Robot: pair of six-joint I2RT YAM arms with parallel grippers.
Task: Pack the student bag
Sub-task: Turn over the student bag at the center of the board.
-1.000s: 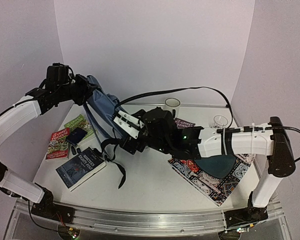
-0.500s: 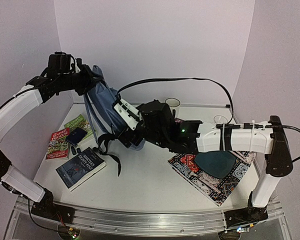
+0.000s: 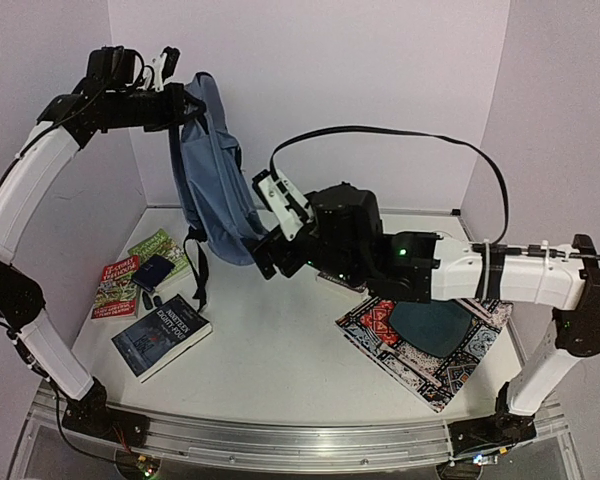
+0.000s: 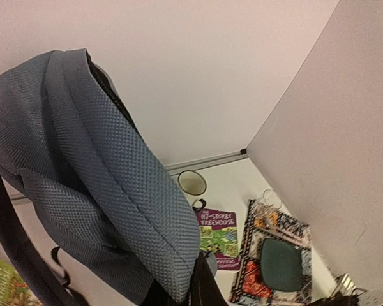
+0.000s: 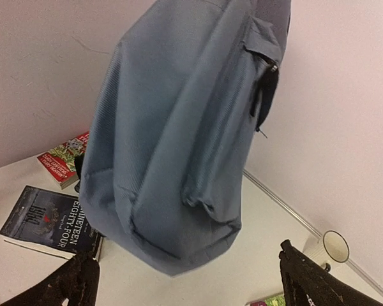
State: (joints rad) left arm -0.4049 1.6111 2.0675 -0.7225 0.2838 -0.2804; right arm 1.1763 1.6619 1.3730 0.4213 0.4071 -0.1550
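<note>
Student bag (image 3: 212, 170) suspended over the white worktop (image 3: 280, 350).
Its top is clenched by the left fingers (image 3: 175, 103); its base is seen just ahead of the spread right fingers (image 5: 306, 280), lilac walls (image 3: 330, 90) behind.

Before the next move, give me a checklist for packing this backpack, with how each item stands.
1. Backpack hangs off the table from the left gripper: ok.
2. Right gripper open near the backpack's bottom, not gripping it: ok.
3. Backpack open for loading: cannot tell.
4. Dark book lies flat and uncovered: ok.
5. Strap hangs clear of the dark book: cannot tell.
</note>
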